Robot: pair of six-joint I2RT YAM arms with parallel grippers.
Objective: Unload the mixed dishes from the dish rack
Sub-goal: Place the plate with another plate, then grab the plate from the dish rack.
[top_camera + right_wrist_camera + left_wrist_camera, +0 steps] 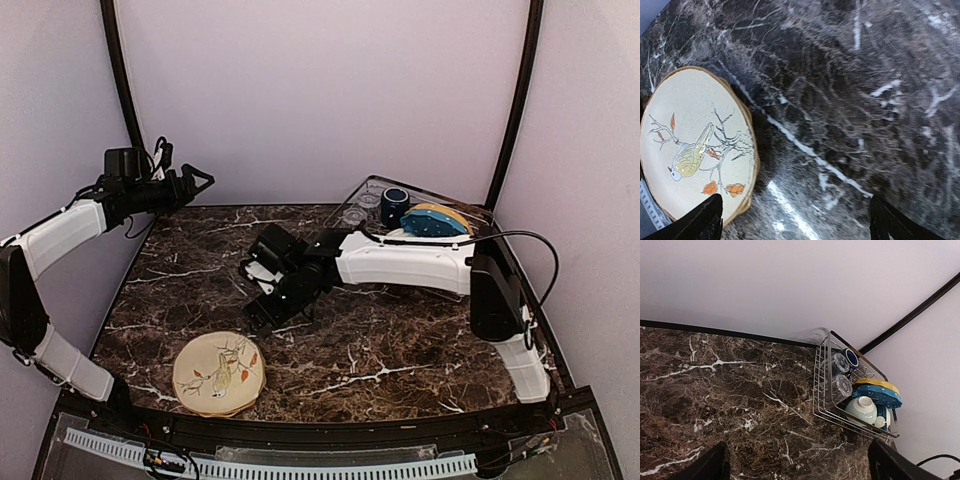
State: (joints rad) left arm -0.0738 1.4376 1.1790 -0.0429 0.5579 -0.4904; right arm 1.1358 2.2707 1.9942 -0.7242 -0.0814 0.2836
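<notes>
My right gripper (800, 222) hangs wide open and empty over the marble table (400, 345); the cream plate (695, 150) lies flat near the front edge; my left gripper (800, 466) is open, empty; the rack (820, 390) sits far right with the mug (851, 358) inside.

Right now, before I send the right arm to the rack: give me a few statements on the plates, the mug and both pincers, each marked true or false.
1. The cream bird plate lies flat on the table, outside the dish rack. True.
2. The right pincer is shut on that plate. False: it is open and holds nothing.
3. The blue dotted plate is in the rack. True.
4. The navy mug stands on the table. False: it is in the rack.
5. The left pincer is shut. False: it is open and empty.
</notes>
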